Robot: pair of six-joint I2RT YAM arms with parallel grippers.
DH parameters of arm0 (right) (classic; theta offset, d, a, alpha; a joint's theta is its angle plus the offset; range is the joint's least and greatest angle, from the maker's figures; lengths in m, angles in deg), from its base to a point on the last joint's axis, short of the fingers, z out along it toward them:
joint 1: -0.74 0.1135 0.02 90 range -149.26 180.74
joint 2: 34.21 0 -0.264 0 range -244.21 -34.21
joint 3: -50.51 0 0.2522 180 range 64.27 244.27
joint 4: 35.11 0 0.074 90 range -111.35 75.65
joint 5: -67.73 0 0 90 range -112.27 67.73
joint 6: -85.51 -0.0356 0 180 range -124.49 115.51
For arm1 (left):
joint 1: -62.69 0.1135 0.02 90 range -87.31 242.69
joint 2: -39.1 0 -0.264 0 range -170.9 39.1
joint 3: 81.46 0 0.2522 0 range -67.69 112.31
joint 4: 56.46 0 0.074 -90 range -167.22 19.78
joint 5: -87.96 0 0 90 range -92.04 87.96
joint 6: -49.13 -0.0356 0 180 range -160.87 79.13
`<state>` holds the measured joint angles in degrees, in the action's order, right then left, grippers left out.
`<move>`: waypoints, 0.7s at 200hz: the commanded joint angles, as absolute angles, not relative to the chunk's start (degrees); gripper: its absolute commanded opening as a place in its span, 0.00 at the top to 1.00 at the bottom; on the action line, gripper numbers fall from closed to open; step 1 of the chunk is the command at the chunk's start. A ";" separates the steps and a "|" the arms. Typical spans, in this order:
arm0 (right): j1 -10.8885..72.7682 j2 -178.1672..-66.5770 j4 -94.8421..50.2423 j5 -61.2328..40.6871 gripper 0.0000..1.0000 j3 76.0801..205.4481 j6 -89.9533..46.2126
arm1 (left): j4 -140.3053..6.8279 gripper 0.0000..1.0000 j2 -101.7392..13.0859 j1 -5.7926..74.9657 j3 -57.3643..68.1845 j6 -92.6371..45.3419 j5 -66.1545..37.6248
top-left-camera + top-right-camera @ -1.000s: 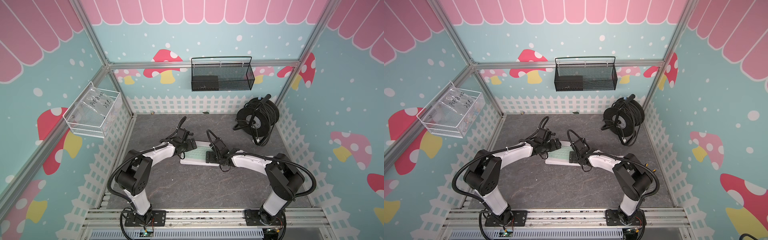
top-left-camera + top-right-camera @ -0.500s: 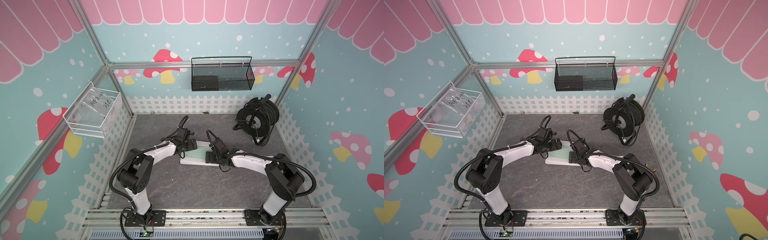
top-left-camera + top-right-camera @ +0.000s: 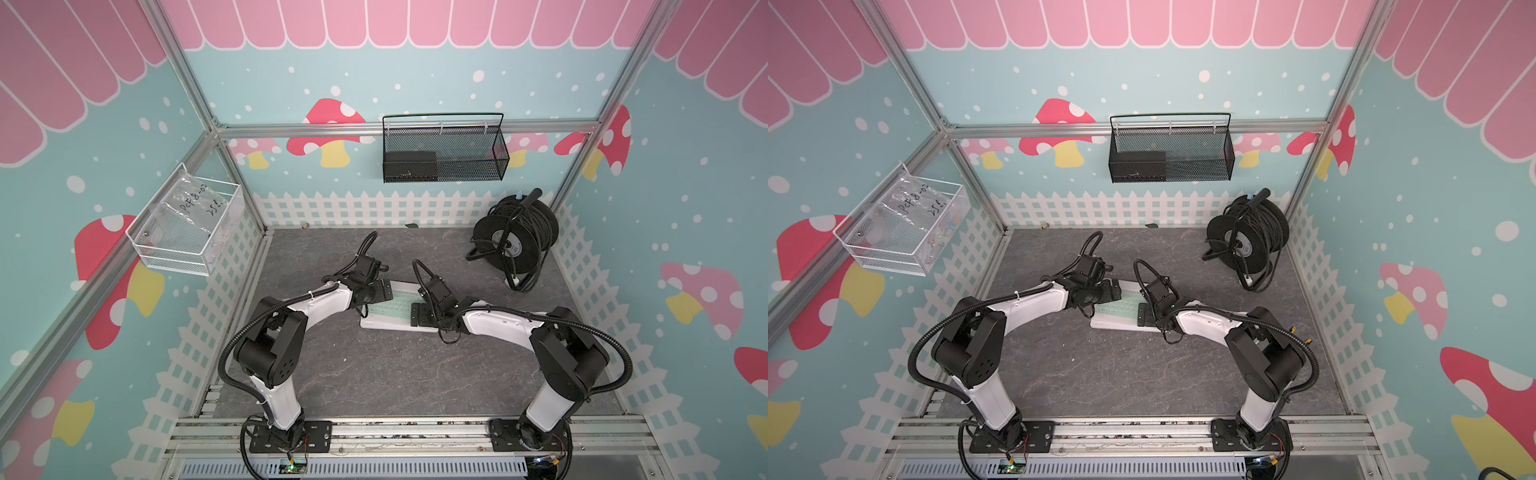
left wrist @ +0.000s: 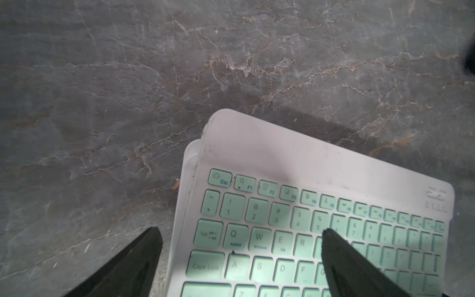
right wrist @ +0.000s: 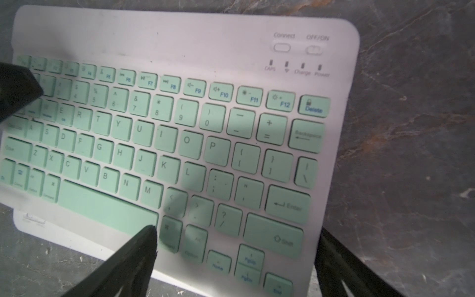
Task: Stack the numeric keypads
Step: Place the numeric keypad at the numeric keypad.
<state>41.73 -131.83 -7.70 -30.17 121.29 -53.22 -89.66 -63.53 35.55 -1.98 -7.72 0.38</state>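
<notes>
Grey veined stone-look bench (image 3: 374, 374), keyboards (image 3: 388, 309) stacked flat at its centre, thin white round-cornered frames, matte mint keys uppermost, left pincer (image 4: 240, 231) and right pincer (image 5: 237, 230) spread wide astride opposite short ends

Top keyboard (image 3: 392, 305) lies on lower keyboard (image 4: 189, 164), at mid table (image 3: 374, 374). L gripper (image 3: 383, 291) over its left end, R gripper (image 3: 419, 313) over its right end. Cable reel (image 3: 515, 241) stands behind, rear right corner; wire basket (image 3: 444, 153) on rear wall, 2nd basket (image 3: 187, 224) on left wall.

Under the mint-green keyboard (image 4: 295, 154) only a white edge of the lower keyboards (image 4: 189, 159) shows; their number is hidden.
</notes>
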 commanded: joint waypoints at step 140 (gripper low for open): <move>42.05 -131.16 -12.08 -26.24 0.05 121.65 -51.65 | -82.18 0.01 -62.15 34.50 -6.36 -1.66 -9.56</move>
<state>41.58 -131.83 -7.76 -29.47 121.29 -52.76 -84.11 -63.37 35.70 -5.24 -4.60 -2.99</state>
